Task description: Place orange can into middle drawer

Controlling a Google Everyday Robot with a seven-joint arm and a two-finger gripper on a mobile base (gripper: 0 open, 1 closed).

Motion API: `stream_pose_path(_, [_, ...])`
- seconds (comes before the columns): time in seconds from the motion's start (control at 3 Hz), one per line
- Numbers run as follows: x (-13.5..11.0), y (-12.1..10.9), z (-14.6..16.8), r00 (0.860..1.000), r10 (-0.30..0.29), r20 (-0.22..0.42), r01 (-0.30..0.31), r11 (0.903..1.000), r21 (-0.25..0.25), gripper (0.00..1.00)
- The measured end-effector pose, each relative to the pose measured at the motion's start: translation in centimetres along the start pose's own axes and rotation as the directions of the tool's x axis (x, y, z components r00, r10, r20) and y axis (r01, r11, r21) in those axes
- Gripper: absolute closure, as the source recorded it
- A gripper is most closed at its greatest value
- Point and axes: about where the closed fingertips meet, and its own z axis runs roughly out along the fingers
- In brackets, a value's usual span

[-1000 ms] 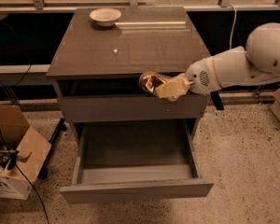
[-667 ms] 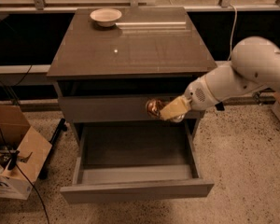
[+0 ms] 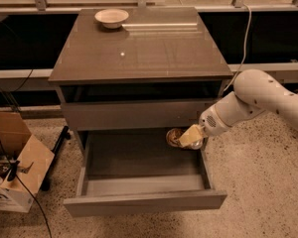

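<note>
Lab-like workspace: speckled floor (image 3: 260,182), loose cables (image 3: 246,33), cardboard boxes (image 3: 12,133); jaws with orange can (image 3: 174,137) over middle drawer (image 3: 144,203).

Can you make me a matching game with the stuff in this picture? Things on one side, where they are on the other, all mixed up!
Things:
1. orange can
2. bowl
3. middle drawer
4. cardboard box

Places:
A. on the floor, left of the cabinet
B. pulled open at the cabinet's bottom
C. gripped by the end effector, at the open drawer's back right corner
D. on the cabinet top, near the back

Right pairs: 1-C, 2-D, 3-B, 4-A.
</note>
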Motion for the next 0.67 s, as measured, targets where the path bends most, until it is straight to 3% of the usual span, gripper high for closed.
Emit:
stream_pose_path(0.33, [0.0,0.0,0.1,1.0,0.0,-0.001,0.0,1.0,0.0,1.0])
stream_pose_path(0.67, [1.4,-1.7,4.2,0.996,0.059,-0.06,-0.057,0.998,0.028,1.0])
